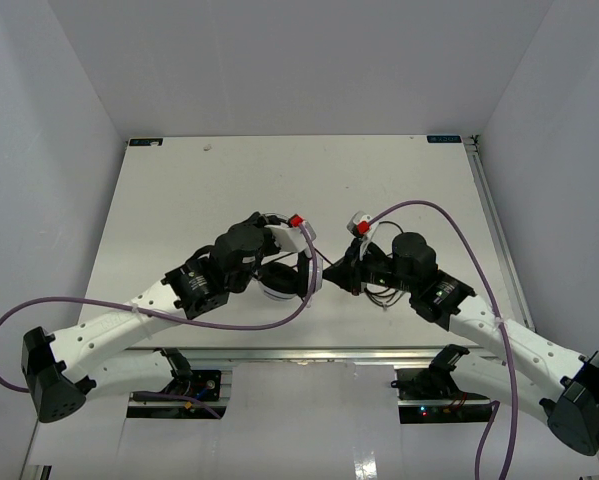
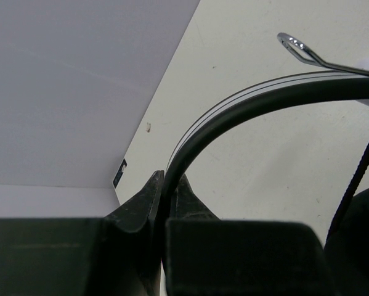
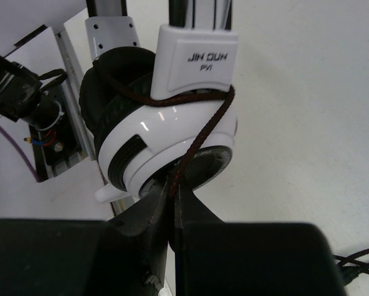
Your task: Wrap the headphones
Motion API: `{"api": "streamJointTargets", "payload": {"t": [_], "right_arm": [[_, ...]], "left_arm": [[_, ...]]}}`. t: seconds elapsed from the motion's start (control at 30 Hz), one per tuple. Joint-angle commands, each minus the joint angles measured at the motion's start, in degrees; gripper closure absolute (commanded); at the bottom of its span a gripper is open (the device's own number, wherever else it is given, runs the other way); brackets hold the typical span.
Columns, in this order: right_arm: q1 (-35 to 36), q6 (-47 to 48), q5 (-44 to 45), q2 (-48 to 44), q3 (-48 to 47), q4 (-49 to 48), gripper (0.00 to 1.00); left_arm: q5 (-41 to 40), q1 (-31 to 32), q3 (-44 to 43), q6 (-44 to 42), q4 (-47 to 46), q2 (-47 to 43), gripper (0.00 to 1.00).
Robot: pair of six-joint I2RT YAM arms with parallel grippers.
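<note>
Clamping shut on the thin black headband (image 2: 252, 106) of the headphones (image 1: 279, 288), the left pincer (image 2: 166, 185) holds them near the middle of the worktop (image 1: 209, 180), between the two arms. Just to the right, the right pincer (image 3: 173, 192) is pinched closed on the dark cord (image 3: 202, 132), which crosses the white ear cup (image 3: 153, 142). Loose cord lies on the worktop under the right arm, and a purple cable (image 1: 424, 204) arches over that arm.
</note>
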State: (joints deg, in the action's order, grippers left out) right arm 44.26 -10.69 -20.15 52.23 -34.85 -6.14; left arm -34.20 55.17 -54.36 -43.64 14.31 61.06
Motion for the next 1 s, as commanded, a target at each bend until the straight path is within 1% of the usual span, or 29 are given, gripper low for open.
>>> {"api": "streamJointTargets", "payload": {"t": [0.0,0.23,0.33,0.4,0.5,0.57,0.73,0.8,0.9,0.97], "right_arm": [[0.7,-2.8,-14.2,-0.1,-1.2,-8.9,0.92],[0.7,-4.9,-16.9,0.8,-2.6,-11.1,0.92],[0.7,-6.5,-22.0,0.3,-1.9,-14.8,0.92],[0.7,-7.8,-23.9,0.3,-1.9,-16.5,0.9],[0.7,-9.3,-27.0,0.6,-2.6,-18.4,0.87],[0.7,-9.8,-27.2,0.9,-3.2,-18.7,0.86],[0.7,-11.1,-27.1,2.2,-4.9,-18.8,0.85],[0.7,-11.6,-27.4,2.9,-5.6,-18.9,0.87],[0.7,-12.4,-27.7,3.3,-5.7,-19.7,0.9],[0.7,-12.7,-26.9,3.4,-4.6,-21.1,0.89]], "left_arm": [[-7.2,0.1,0.1,-1.1,-5.8,-2.2,1.0],[-8.8,1.0,2.6,-4.7,-7.5,-4.3,1.0],[-9.7,1.0,2.8,-5.2,-8.3,-3.8,1.0],[-10.4,1.2,2.8,-5.4,-8.3,-3.1,1.0],[-9.3,1.6,3.3,-5.8,-8.4,-3.4,1.0],[-8.4,1.7,3.4,-5.6,-8.5,-4.1,1.0],[-6.7,2.0,3.0,-4.5,-8.4,-5.6,1.0],[-5.8,2.0,2.7,-3.7,-8.4,-6.2,1.0],[-5.8,2.0,0.9,-0.7,-8.3,-5.7,1.0],[-7.5,2.0,-1.3,3.3,-7.8,-4.3,1.0]]}}
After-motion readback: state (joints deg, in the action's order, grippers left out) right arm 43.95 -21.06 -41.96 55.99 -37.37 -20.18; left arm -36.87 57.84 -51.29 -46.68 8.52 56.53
